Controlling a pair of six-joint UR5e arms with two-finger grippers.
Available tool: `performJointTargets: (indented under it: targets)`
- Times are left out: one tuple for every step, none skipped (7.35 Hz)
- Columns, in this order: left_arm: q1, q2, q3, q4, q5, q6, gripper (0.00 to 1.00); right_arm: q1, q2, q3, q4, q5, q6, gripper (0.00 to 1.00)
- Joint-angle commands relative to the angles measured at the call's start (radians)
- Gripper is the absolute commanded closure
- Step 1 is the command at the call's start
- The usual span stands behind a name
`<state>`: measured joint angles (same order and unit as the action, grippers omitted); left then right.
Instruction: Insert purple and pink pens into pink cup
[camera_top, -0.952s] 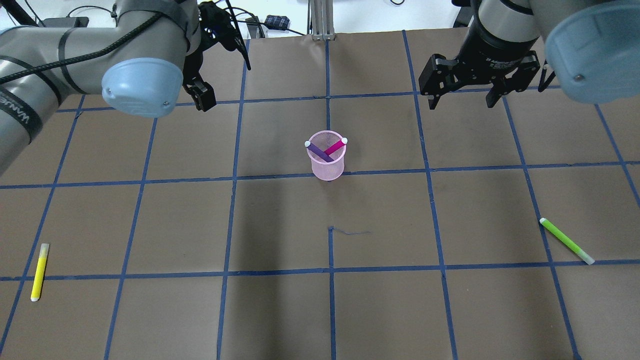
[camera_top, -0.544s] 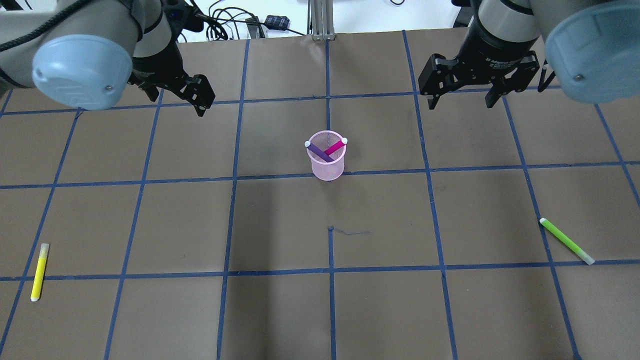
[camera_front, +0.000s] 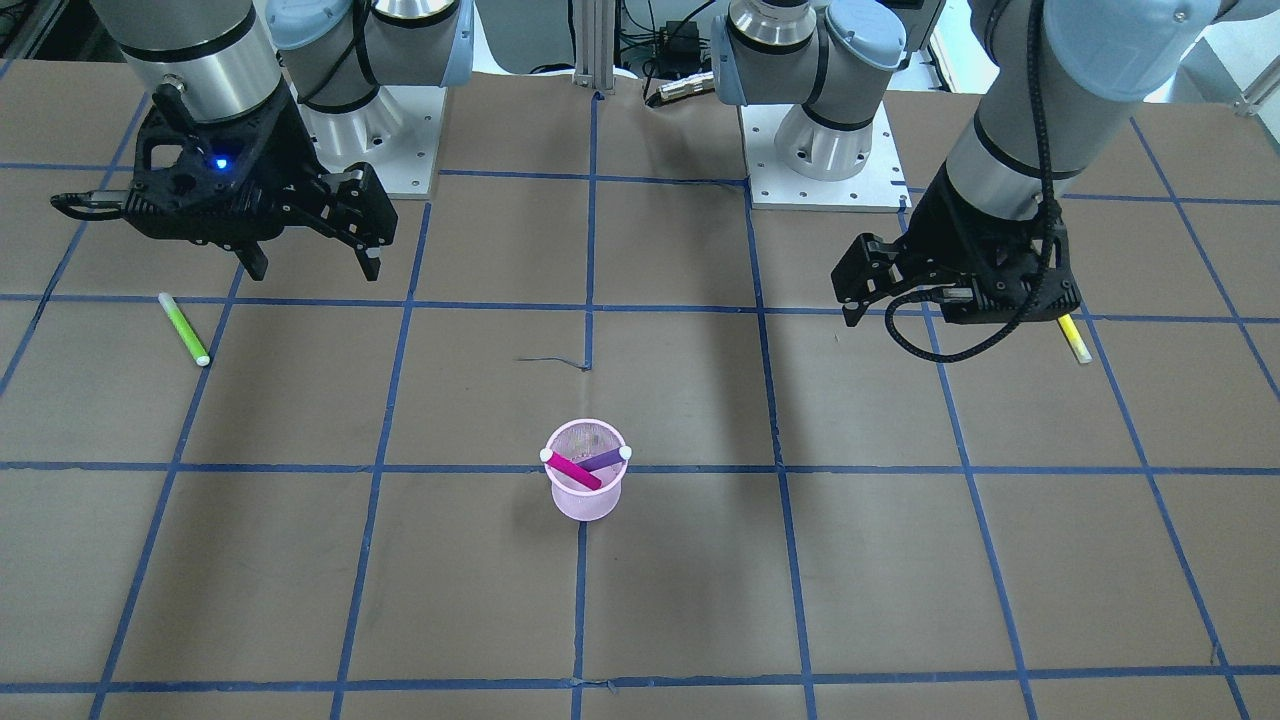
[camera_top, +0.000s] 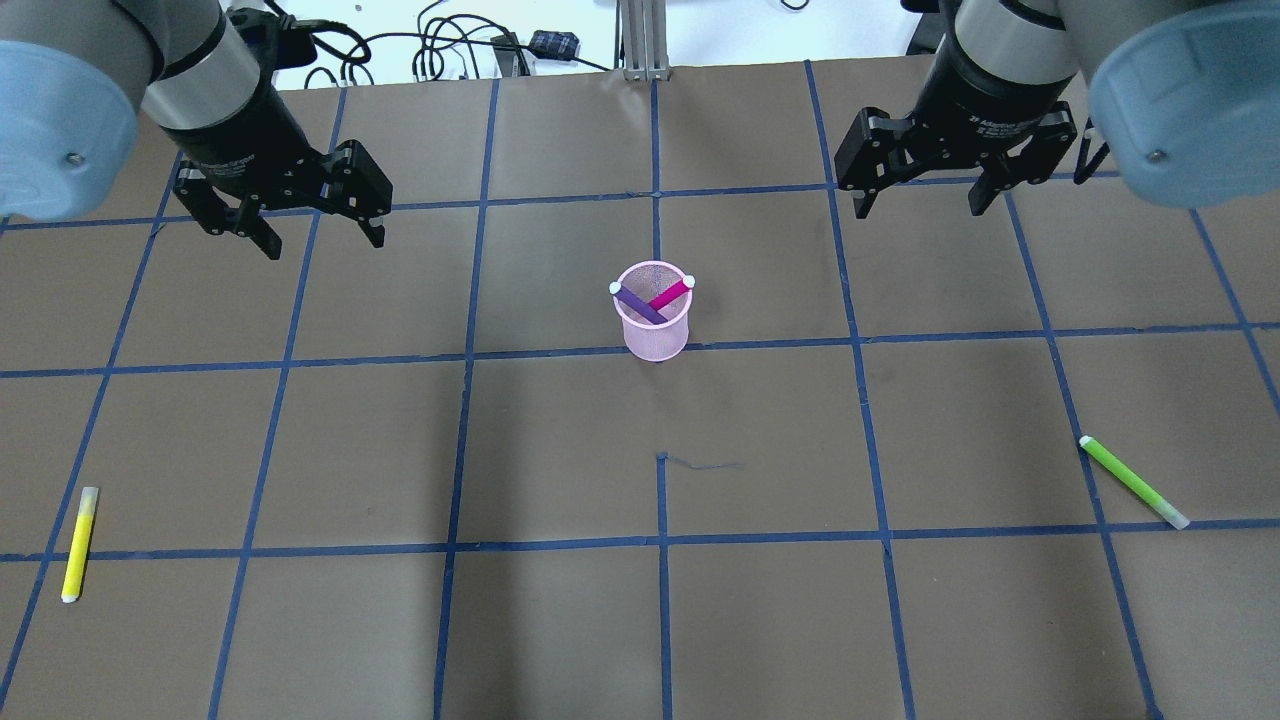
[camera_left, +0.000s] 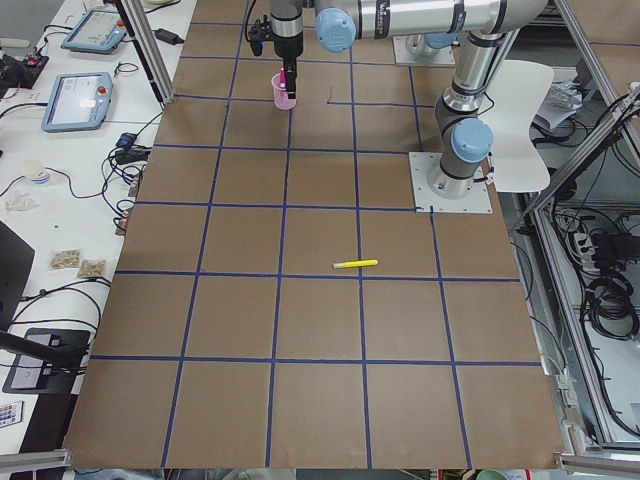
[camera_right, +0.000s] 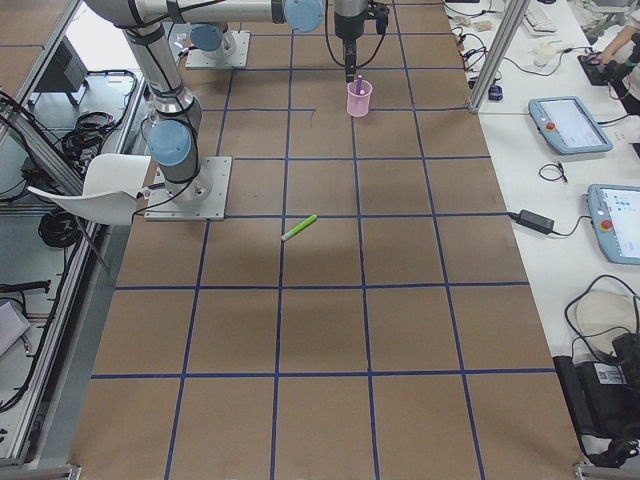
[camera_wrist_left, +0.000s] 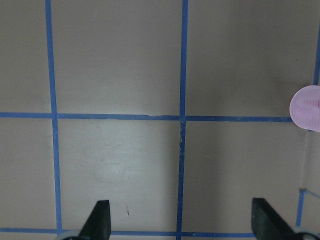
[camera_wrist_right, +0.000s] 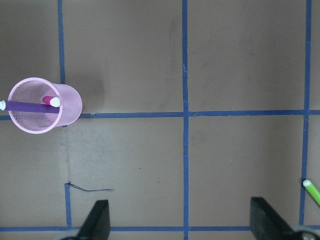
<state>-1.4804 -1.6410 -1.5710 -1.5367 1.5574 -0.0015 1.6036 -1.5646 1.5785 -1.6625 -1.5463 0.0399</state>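
Pink cup (camera_top: 655, 330): upright near the centre of the tabletop (camera_top: 560, 450), just beside a crossing of blue tape lines (camera_top: 560, 547), well apart from both grippers.

Tabletop: brown sheeting, marked into squares by the blue tape lines.

Left gripper (camera_top: 323, 243): raised over the left half of the tabletop, pointed downward. Jaws spread wide, nothing held. Confirmed in the left wrist view: bare tabletop and tape only between the fingertips (camera_wrist_left: 100, 222), with the cup's edge at the right border.

Right gripper (camera_top: 918, 210): raised over the right half of the tabletop, pointed downward. Jaws likewise spread wide and empty. Confirmed in the right wrist view: only tabletop and tape between them, cup off to the upper left.

Pink cup, detail: mesh wall, open top, standing on its base. Two pens inside.

Purple pen (camera_top: 640, 305): inside the cup, tilted, white-tipped end against the rim on the left in the overhead view.

Pink pen (camera_top: 668, 296): inside the cup, tilted the opposite way, white-tipped end against the rim on the right, crossed with the purple pen.

Green pen (camera_top: 1132, 482): flat on the right side of the tabletop, well apart from the cup.

Yellow pen (camera_top: 78, 545): flat on the left side of the tabletop, well in from its edge, well apart from the cup.
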Motion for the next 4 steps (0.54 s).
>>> performJointTargets:
  targets:
    - [0.026,0.01,0.003,-0.017,0.001,-0.012,0.0,0.001,0.0,0.0,0.0,0.0,0.0,0.0]
    - [0.017,0.027,-0.001,-0.019,0.004,-0.017,0.0,0.001,0.0,0.0,0.0,0.0,0.0,0.0]
    - [0.008,0.042,-0.007,-0.026,0.006,-0.061,0.0,0.001,0.0,0.0,0.0,0.0,-0.002,0.0]
    - [-0.029,0.055,-0.015,-0.025,0.057,-0.089,0.0,0.001,0.0,0.0,0.0,-0.002,0.0,0.0]
